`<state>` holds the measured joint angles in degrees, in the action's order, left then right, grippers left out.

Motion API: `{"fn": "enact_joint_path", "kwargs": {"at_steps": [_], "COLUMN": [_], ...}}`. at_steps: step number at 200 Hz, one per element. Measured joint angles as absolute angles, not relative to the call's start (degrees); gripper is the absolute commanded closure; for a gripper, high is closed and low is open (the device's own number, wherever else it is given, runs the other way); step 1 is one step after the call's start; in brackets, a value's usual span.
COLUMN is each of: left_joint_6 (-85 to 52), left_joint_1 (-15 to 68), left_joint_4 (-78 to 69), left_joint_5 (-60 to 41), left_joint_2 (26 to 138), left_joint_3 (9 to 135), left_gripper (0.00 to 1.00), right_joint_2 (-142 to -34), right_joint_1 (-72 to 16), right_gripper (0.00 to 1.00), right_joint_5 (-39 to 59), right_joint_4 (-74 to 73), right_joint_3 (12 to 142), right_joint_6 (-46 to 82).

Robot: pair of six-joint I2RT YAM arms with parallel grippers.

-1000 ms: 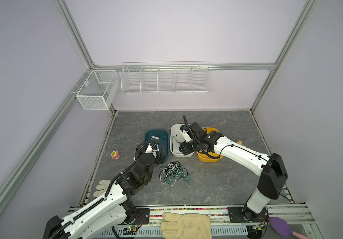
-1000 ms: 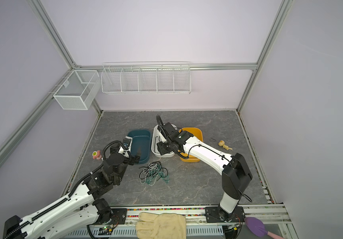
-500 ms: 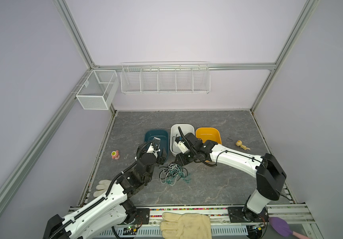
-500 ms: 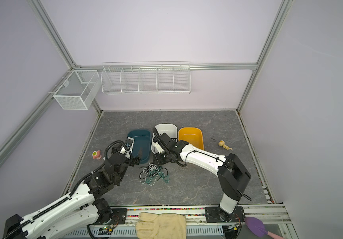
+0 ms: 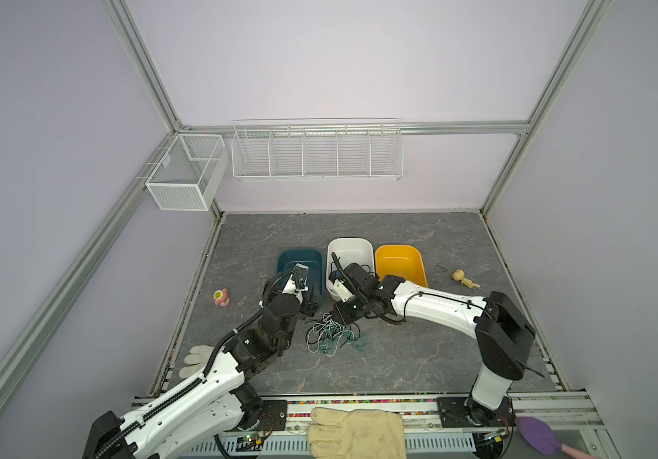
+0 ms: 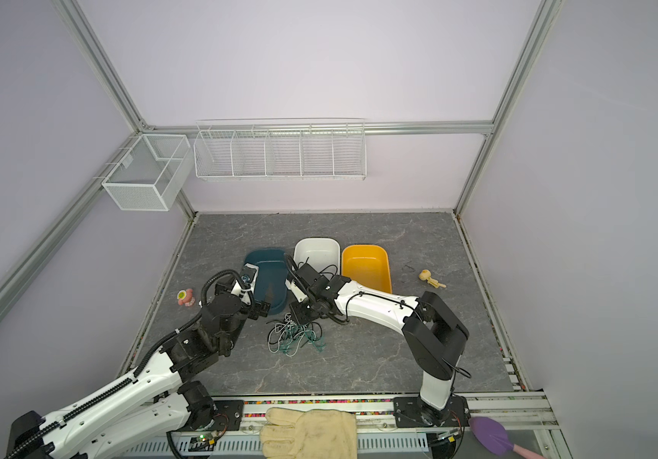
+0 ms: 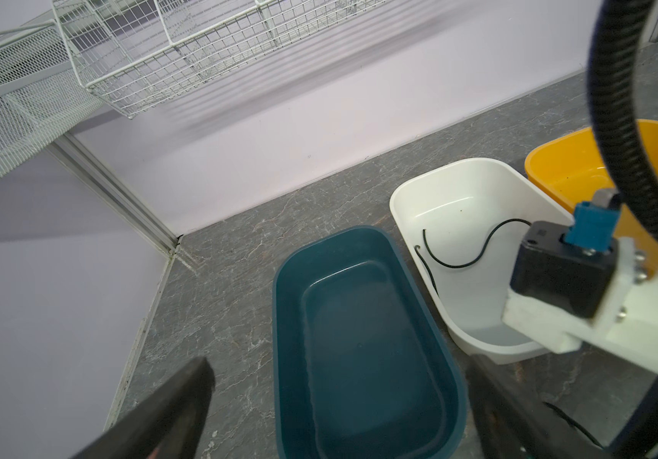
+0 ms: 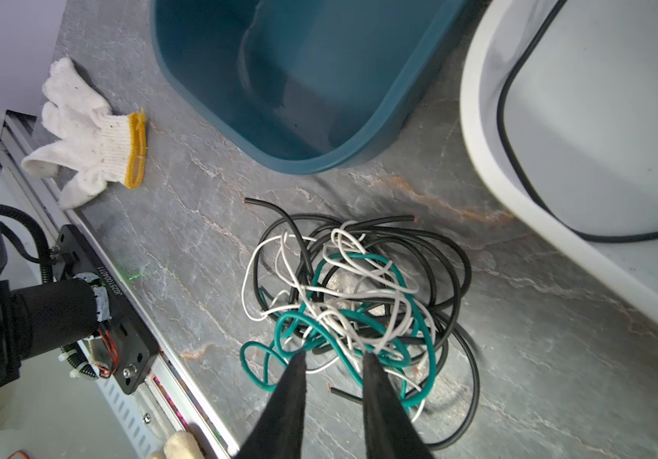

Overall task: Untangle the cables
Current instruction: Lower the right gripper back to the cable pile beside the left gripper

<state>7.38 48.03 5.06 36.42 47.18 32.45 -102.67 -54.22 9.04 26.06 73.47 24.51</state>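
A single black cable [image 7: 458, 265] is lying looped inside the white bin [image 5: 349, 241], which is sitting between the teal bin [image 5: 299, 254] and the yellow bin [image 5: 399, 262]. The tangled cables [image 5: 333, 337] are lying just in front of the white bin. The right gripper [image 8: 333, 353] is hanging over them, jaws narrowly parted and clamping nothing. The left gripper [image 7: 339, 361] is gaping wide and empty over the teal bin.

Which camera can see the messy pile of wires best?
The right wrist view: the cable tangle fills it up close, so black, white and teal strands separate clearly. In both top views it is a small heap. The left wrist view misses it, showing only one black cable in the white bin.
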Motion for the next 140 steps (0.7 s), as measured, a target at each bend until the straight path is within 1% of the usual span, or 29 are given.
{"fn": "enact_joint_path", "kwargs": {"at_steps": [44, 60, 108, 124, 140], "left_joint_6": [7.38, 7.38, 6.83, 5.58, 2.81], "left_joint_1": [48.03, 48.07, 48.07, 48.12, 48.21], "left_joint_4": [5.54, 5.76, 8.03, 12.47, 18.65], "left_joint_5": [35.94, 35.92, 35.9, 35.68, 35.38], "left_joint_2": [47.75, 48.03, 48.51, 49.69, 52.25], "left_joint_3": [32.45, 32.45, 33.06, 35.92, 42.17], "left_gripper": [0.01, 0.01, 0.01, 0.01, 0.01], "right_joint_2": [-104.12, -104.42, -104.77, -104.73, -104.36], "right_joint_1": [-54.22, -54.22, -54.22, -54.22, -54.22], "right_gripper": [0.72, 0.76, 0.93, 0.93, 0.93], "right_joint_5": [6.83, 6.7, 6.66, 6.66, 6.66], "right_joint_4": [26.02, 25.96, 24.58, 23.86, 22.98], "right_joint_3": [73.03, 73.03, 72.2, 71.83, 70.94], "right_joint_6": [25.63, 25.89, 26.89, 27.0, 27.0]}}
